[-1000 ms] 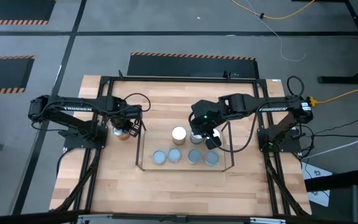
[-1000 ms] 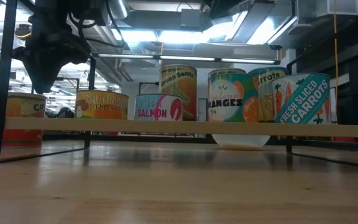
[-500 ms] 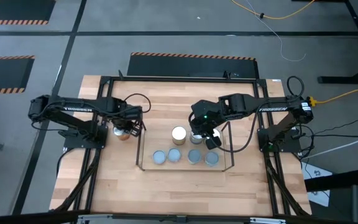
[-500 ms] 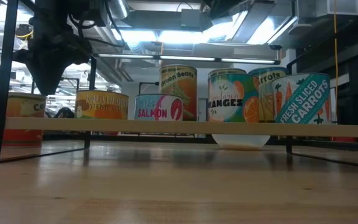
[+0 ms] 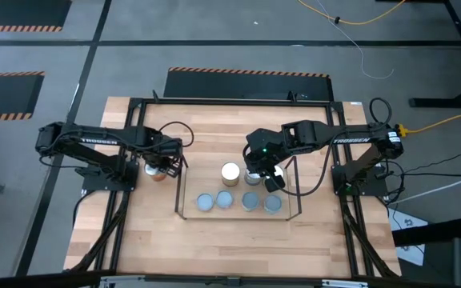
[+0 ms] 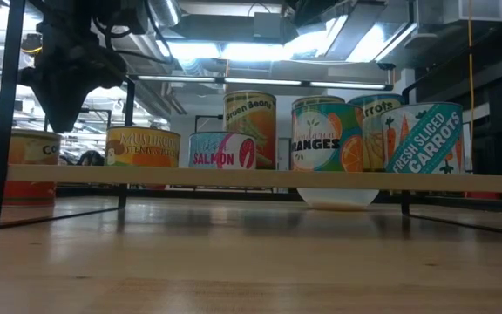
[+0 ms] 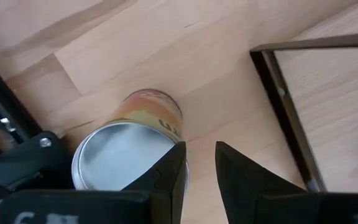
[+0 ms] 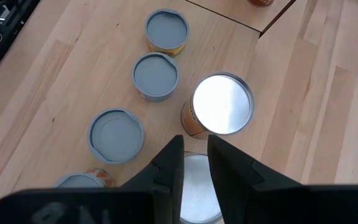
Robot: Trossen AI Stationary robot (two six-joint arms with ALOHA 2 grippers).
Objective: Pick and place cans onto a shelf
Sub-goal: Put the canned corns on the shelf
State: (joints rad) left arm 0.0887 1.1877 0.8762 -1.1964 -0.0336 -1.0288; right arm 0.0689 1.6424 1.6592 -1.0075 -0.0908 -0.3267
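Almost nothing has changed in the last second: the left claw (image 5: 166, 166) has barely moved and sits over the orange-labelled can (image 7: 131, 152) standing outside the shelf's left end, while the right arm has not moved. Seen from the left wrist, the fingers (image 7: 166, 180) are only a narrow gap apart, one overlapping the can's silver lid and the other beside it, clamped on nothing. The right claw (image 5: 272, 181) hangs over the shelf (image 5: 181, 200), fingers (image 8: 166, 168) likewise close together with a thin slit between them, holding nothing; directly below it is a can with a silver lid. Just beside it stands a taller can with a shiny lid (image 8: 222, 104). Four cans with blue-grey lids (image 5: 238, 202) stand in a row along the shelf's near side, each just beside the next. In the low view the row reads mushrooms, salmon (image 6: 222, 150), oranges and sliced carrots, with the shelf's black upright rod (image 6: 7, 105) crossing in front of the outside can (image 6: 35, 166).
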